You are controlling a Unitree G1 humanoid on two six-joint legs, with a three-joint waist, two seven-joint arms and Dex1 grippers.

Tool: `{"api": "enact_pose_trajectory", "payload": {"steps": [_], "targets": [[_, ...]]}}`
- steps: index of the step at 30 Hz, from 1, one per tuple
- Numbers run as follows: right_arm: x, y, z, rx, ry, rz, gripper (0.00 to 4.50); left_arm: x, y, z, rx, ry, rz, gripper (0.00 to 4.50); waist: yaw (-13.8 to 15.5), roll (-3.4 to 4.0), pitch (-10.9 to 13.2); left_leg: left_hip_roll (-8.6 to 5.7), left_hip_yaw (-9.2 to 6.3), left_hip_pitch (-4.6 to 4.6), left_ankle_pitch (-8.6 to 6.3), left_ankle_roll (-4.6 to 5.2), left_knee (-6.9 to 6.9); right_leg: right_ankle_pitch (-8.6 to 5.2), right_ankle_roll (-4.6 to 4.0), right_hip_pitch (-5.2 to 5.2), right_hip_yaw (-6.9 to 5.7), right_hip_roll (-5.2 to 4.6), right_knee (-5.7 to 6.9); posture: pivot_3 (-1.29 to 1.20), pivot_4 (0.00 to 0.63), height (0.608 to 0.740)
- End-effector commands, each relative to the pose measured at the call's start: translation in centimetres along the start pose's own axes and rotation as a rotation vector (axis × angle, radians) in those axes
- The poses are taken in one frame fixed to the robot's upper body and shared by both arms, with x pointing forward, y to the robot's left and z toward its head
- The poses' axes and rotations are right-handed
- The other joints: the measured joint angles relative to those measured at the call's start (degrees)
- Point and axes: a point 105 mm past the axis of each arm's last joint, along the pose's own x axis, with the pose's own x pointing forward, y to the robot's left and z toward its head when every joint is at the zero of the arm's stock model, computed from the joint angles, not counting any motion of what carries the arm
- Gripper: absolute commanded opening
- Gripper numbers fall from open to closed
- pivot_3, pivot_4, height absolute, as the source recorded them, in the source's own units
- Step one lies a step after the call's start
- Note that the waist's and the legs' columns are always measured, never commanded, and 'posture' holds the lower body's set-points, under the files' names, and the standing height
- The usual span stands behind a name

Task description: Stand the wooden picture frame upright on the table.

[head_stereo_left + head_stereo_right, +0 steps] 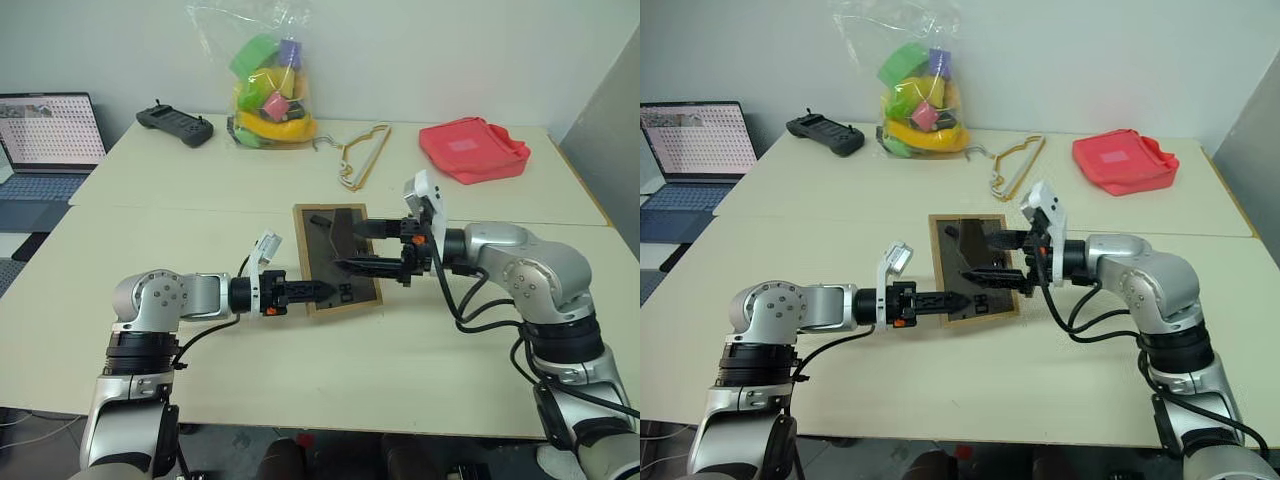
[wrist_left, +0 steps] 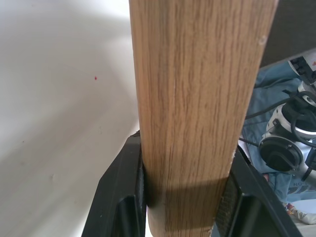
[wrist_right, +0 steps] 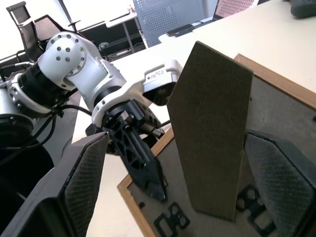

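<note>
With the left pincer (image 1: 322, 291) clamped on the frame (image 1: 337, 259), held back-up over the surface (image 1: 420, 350), the wide-open right pincer (image 3: 173, 192) should swing the stand (image 3: 210, 133) fully out before tilting.

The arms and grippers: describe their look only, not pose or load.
Both arms are silver-grey metal with rounded joint housings and black bands, with loose black cables looping beside them. The left gripper and right gripper each have two black fingers, cross-hatched on the pads, orange marks at the base and a small white wrist module.
</note>
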Motion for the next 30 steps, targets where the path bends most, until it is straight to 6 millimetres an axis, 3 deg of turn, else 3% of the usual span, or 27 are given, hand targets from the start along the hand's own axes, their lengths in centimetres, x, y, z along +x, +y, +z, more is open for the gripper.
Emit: {"api": "enact_pose_trajectory", "payload": {"steps": [1,6,7,11,13,17,19,23,30], "targets": [[-1.3,0.7,0.5,-0.014,-0.017,0.021,4.46,-0.7,-1.9,1.4,0.070,-0.050,-0.063,1.28,-0.02,0.00,0.00,0.00,0.00,0.00,0.00,0.00,0.00,0.00,0.00,0.00,0.01,0.00,0.00,0.00,0.150,0.740],[-4.0,-1.3,-0.3,-0.042,-0.008,-0.114,4.46,-0.9,-2.3,1.5,0.026,-0.052,-0.102,1.28,-0.01,-0.01,0.01,-0.01,0.01,0.00,0.00,0.00,0.00,0.00,0.00,0.01,0.01,0.00,0.00,0.00,0.150,0.740],[-4.8,-2.3,-0.4,-0.123,-0.006,-0.188,4.46,-1.0,-2.4,1.4,0.013,-0.048,-0.116,1.28,0.00,-0.02,0.01,0.00,0.01,0.00,0.00,0.00,0.00,0.00,0.00,0.01,0.01,0.00,0.00,0.00,0.150,0.740],[-7.4,-5.7,-2.3,-0.787,0.169,-0.410,4.46,-1.5,-2.7,1.4,-0.087,-0.030,-0.186,1.28,0.12,-0.08,0.04,-0.04,0.04,0.00,-0.01,0.01,0.01,-0.02,0.03,0.03,0.00,-0.01,-0.05,0.00,0.150,0.740],[-7.8,-6.3,-3.0,-1.123,0.227,-0.422,4.46,-1.8,-3.2,1.9,-0.124,-0.035,-0.240,1.28,-0.14,-0.13,0.09,-0.05,0.13,0.02,-0.01,0.02,0.03,-0.02,0.04,0.03,0.08,-0.01,-0.05,0.00,0.150,0.740],[-6.3,-5.2,-1.8,-1.538,0.091,-0.357,4.46,-2.1,-4.8,2.3,-0.129,0.006,-0.327,1.28,-0.99,-0.20,0.15,0.01,0.21,0.04,0.06,-0.12,0.04,-0.01,0.03,-0.07,0.16,0.00,0.06,0.00,0.150,0.740],[-5.4,-4.7,-1.2,-1.659,0.019,-0.325,4.46,-2.1,-5.5,2.1,-0.127,0.034,-0.357,1.28,-1.67,-0.18,0.16,0.03,0.28,0.05,0.18,-0.32,-0.02,-0.01,0.02,-0.12,0.25,-0.01,0.11,0.00,0.150,0.740],[-4.0,-4.1,0.8,-1.778,-0.136,-0.333,4.46,-1.8,-6.0,1.2,-0.127,0.086,-0.370,1.28,-1.74,-0.19,0.16,0.06,0.26,0.10,0.29,-0.52,-0.07,0.00,0.01,-0.16,0.25,-0.02,0.18,0.00,0.150,0.740],[-2.3,-2.0,1.1,-1.905,-0.265,-0.222,4.46,-1.7,-6.4,0.3,-0.149,0.115,-0.391,1.28,-1.37,-0.19,0.16,0.00,0.19,0.11,0.37,-0.64,0.06,0.00,0.00,-0.18,0.23,-0.07,0.44,0.00,0.150,0.740]]}}
